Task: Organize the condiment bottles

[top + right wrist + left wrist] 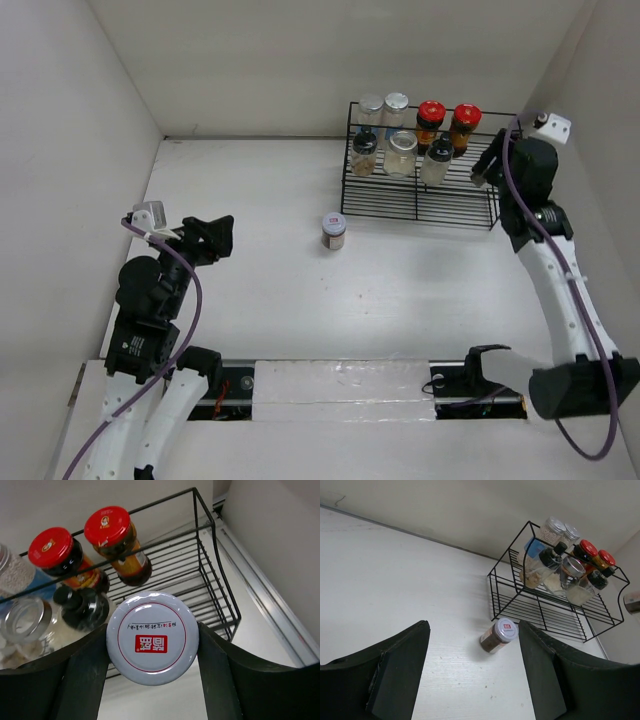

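Right gripper [152, 630]: both fingers pressed to the sides of a white-lidded jar [152, 637] with a red logo on its lid; this reads as a grip. The lid faces the wrist camera, so the jar's long axis runs away from the wrist, in line with the fingers. From above, this gripper sits at the right end of the black wire rack [440, 215].

Just beyond the held jar, the right near part of the rack shows bare wire. The two red-capped jars [85, 547] stand behind it on the far row, with a black-capped bottle [82, 607] to the left. That bare part looks like the open slot. The jar is just beside it.

Left gripper [472, 627]: jaws wide apart, nothing between them.

One spice jar [334, 231] stands upright on the table [400, 300], near and left of the rack, apart from it. It lies right of the left gripper, almost straight down its line of sight. The left arm is nearer and free, so that jar is likely its job.
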Tool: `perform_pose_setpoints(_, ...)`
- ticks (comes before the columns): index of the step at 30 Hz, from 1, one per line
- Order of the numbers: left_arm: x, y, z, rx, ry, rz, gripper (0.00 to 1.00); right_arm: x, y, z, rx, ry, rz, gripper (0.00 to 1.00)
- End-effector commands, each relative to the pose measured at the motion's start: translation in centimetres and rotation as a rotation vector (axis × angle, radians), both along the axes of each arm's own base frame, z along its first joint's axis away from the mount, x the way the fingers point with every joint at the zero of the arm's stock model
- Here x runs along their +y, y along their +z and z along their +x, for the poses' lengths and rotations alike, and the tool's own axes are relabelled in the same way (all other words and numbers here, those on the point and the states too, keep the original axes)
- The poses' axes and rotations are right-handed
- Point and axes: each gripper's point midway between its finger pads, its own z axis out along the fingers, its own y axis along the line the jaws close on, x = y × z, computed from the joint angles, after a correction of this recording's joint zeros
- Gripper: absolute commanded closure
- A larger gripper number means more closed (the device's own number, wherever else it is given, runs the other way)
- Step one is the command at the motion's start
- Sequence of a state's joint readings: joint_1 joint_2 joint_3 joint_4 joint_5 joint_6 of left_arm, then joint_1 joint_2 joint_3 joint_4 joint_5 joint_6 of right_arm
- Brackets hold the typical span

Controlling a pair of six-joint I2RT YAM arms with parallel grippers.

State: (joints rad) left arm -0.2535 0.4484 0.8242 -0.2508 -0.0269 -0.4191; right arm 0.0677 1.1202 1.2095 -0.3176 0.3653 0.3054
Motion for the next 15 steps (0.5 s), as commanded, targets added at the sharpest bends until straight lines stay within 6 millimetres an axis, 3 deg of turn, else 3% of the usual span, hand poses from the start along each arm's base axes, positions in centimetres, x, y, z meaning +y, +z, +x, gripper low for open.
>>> perform_pose_setpoints(1,0.0,1.0,0.3,-0.042,0.000,0.004,0.32,-0.1,4.5,4.1,-0.108,0.060,-0.025,0.57)
perform_pose_setpoints(5,0.1,1.0,0.4,-0.042,0.009,0.004,0.32,-0.3,4.0,7.3,-0.081,0.096,-0.023,0.57)
perform_pose_setpoints(10,0.1,1.0,0.4,-0.042,0.009,0.004,0.32,0.0,1.4,9.6,-0.036,0.120,-0.025,0.56)
perform_pose_setpoints(15,0.1,0.8,0.6,-0.033,0.009,0.006,0.32,0.0,-1.8,11.3,0.020,0.118,-0.011,0.46)
